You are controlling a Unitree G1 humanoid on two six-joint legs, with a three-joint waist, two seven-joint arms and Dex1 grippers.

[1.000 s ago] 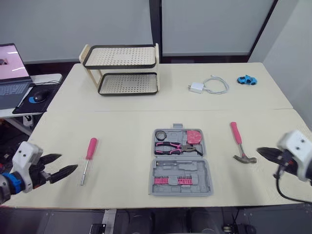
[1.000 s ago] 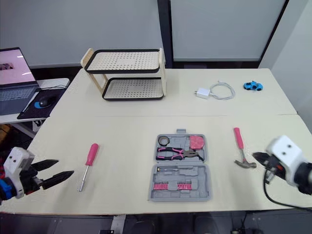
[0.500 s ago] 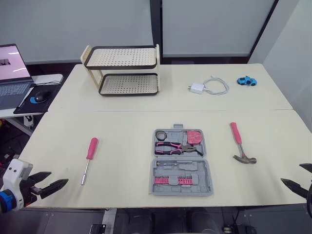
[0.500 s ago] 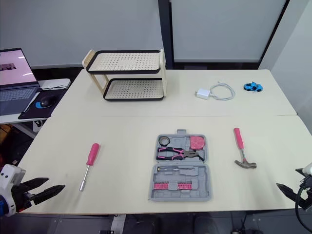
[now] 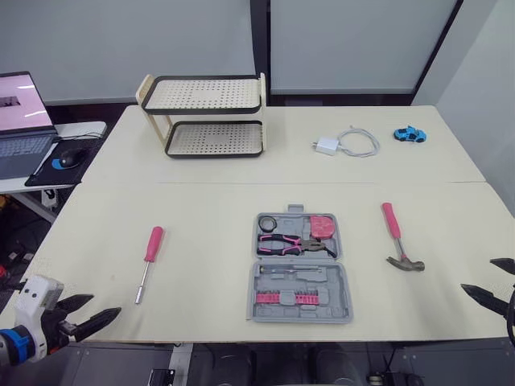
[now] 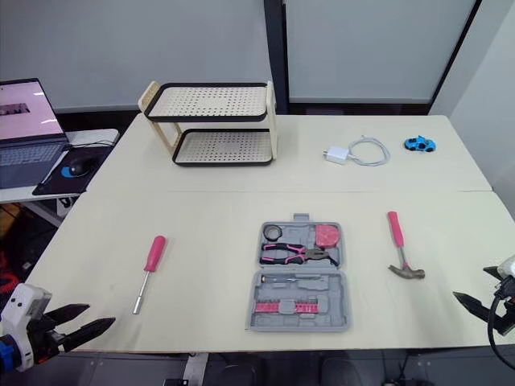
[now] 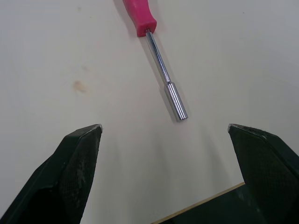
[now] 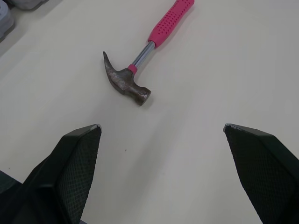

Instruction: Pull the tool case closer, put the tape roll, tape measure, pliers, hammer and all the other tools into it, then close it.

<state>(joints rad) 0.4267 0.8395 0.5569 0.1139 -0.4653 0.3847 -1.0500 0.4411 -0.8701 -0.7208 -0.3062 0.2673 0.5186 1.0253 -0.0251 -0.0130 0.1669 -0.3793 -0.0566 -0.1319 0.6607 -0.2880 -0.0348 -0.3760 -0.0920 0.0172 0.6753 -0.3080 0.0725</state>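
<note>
The tool case (image 5: 298, 268) lies open and flat near the front of the table (image 5: 201, 209), so its moulded slots face up. The tape roll (image 5: 266, 223), tape measure (image 5: 322, 226) and pliers (image 5: 294, 243) sit in them. The hammer (image 5: 398, 237) lies at the case's 3 o'clock and the screwdriver (image 5: 147, 261) at its 9 o'clock. The left gripper (image 5: 107, 304) hangs at the screwdriver's 7 o'clock and the right gripper (image 5: 478, 274) at the hammer's 4 o'clock, both spread wide and empty, probably each lined up to reach for its own tool.
</note>
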